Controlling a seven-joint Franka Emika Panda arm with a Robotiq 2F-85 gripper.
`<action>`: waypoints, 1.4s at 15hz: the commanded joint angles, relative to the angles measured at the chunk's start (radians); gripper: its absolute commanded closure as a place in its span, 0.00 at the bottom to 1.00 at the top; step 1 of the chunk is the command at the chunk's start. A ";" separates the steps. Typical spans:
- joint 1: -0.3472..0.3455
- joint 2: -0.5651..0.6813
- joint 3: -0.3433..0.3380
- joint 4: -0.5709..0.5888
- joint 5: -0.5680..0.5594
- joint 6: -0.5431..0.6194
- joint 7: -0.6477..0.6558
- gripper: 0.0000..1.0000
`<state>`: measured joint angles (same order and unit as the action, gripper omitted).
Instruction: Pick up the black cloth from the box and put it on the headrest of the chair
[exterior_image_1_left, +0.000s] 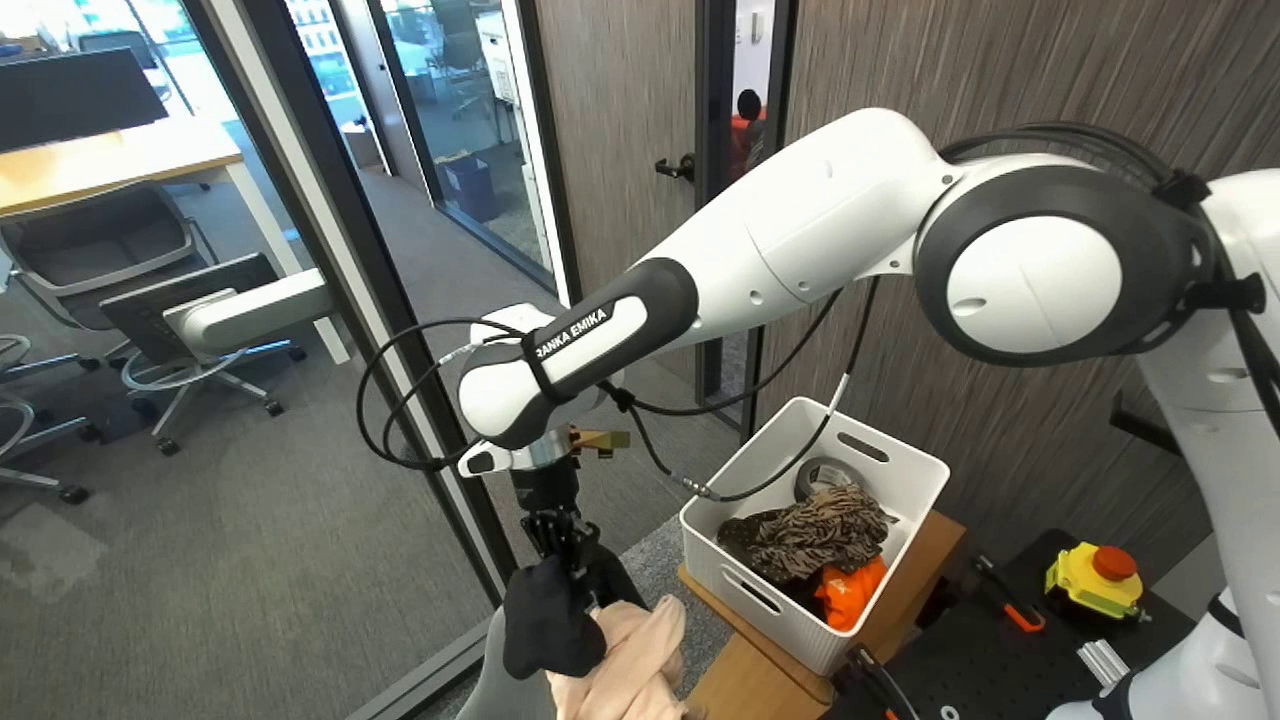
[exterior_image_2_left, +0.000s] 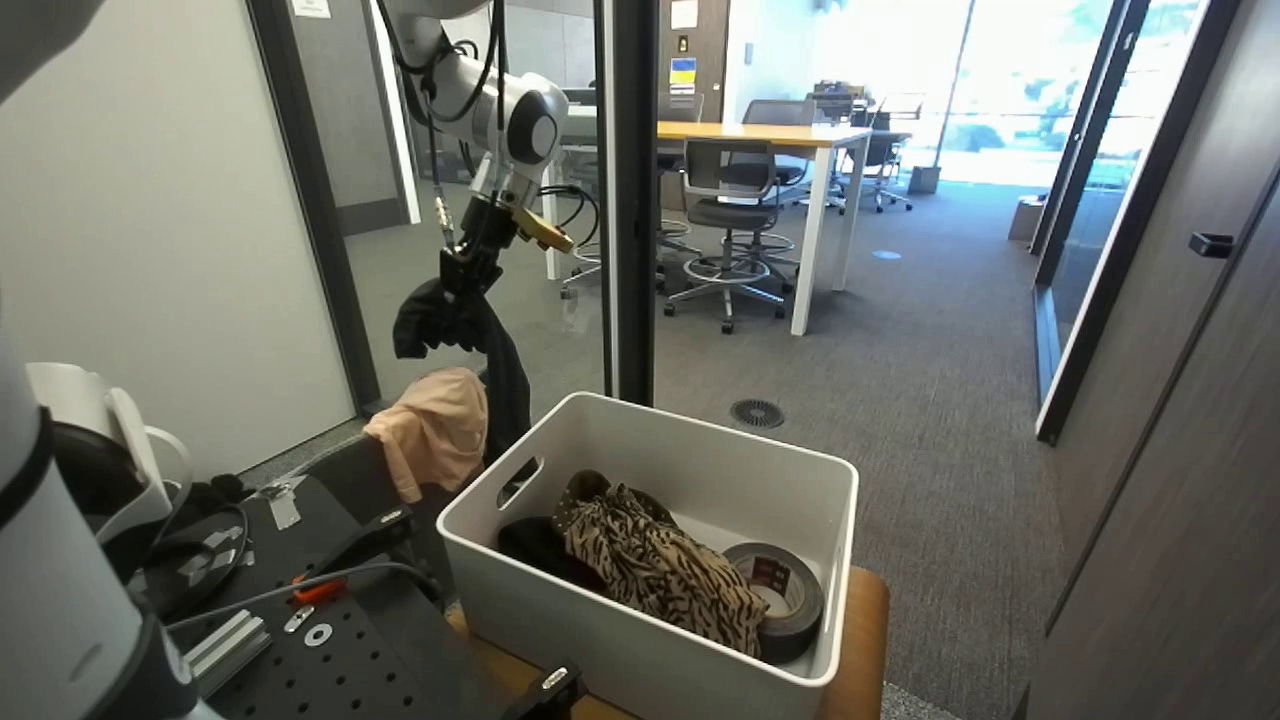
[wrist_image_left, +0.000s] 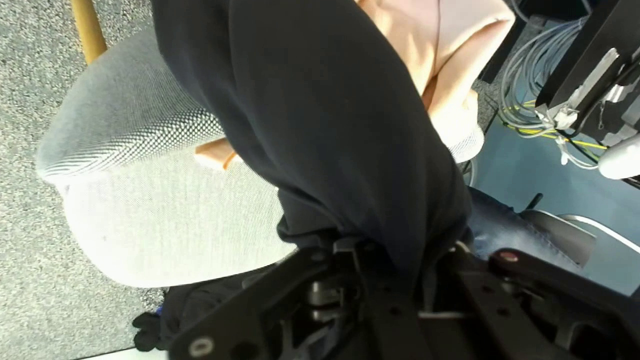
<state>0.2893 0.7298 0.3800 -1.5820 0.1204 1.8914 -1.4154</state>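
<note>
at lower centre in an exterior view, the gripper (exterior_image_1_left: 572, 562) is closed on the black cloth (exterior_image_1_left: 548, 625), which hangs at the grey chair (exterior_image_1_left: 503, 685) beside the peach cloth (exterior_image_1_left: 630, 660), with the white box (exterior_image_1_left: 805, 638) right of centre.

An office is indicated, w/ a robotics-lab corner set up in it. Black-framed glass panels (exterior_image_1_left: 470, 120) are seen, grey carpet (exterior_image_2_left: 850, 340) is laid, and a wood-grain door (exterior_image_1_left: 620, 110) is fitted w/ a lever handle (exterior_image_1_left: 675, 167). In the bkgd. a wood-topped desk (exterior_image_2_left: 740, 130) is flanked by wheeled chairs (exterior_image_2_left: 730, 212), and papers (exterior_image_2_left: 683, 72) are posted up. Lab use is shown by a white robot arm (exterior_image_1_left: 780, 240) and related equip.: on a black perforated table (exterior_image_2_left: 400, 640), clamps (exterior_image_2_left: 375, 535), a metal profile (exterior_image_2_left: 228, 650) and a yellow box (exterior_image_1_left: 1080, 590) w/ a red btn. (exterior_image_1_left: 1114, 563) are set.
</note>
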 joint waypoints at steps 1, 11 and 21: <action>0.020 0.067 0.007 0.097 0.003 -0.047 0.014 0.96; 0.051 0.152 -0.001 0.183 -0.014 -0.058 0.044 0.96; 0.049 0.181 -0.004 0.223 -0.009 -0.092 0.086 0.58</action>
<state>0.3314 0.8868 0.3775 -1.4220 0.1189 1.8587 -1.3640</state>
